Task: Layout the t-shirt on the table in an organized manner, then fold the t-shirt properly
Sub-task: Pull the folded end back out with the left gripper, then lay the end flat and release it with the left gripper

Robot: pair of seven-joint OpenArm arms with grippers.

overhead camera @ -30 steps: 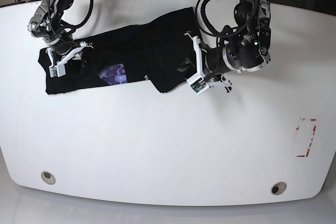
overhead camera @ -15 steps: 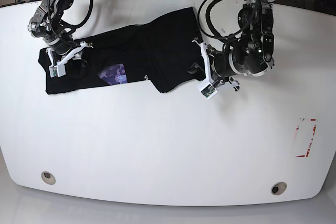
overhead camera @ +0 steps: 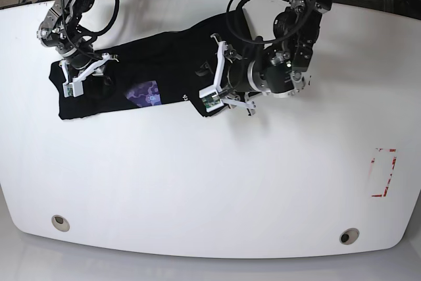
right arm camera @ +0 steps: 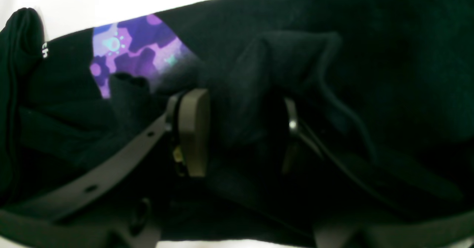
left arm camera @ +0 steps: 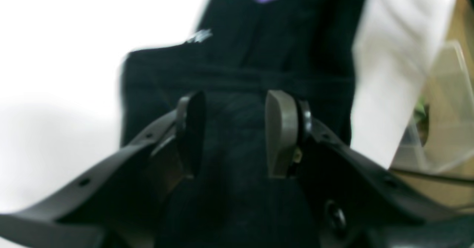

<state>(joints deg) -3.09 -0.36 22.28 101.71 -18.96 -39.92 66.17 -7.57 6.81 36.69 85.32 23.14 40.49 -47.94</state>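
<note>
The white table [overhead camera: 197, 189] is bare in front. Farther back the black t-shirt [overhead camera: 164, 70] lies bunched in a long strip. The left gripper [overhead camera: 216, 70] hovers over its folded end with jaws apart, nothing between them, probably to take a new hold. At the other end the right gripper [overhead camera: 82, 74] is clamped on a ridge of fabric — it seems to anchor the shirt for spreading.

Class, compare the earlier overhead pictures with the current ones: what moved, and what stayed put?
The left gripper swung from the black printed t-shirt's edge inward over the fabric, jaws apart. The right gripper stays clamped on a fold at the other end. The shirt lies bunched on the glossy white table.
</note>
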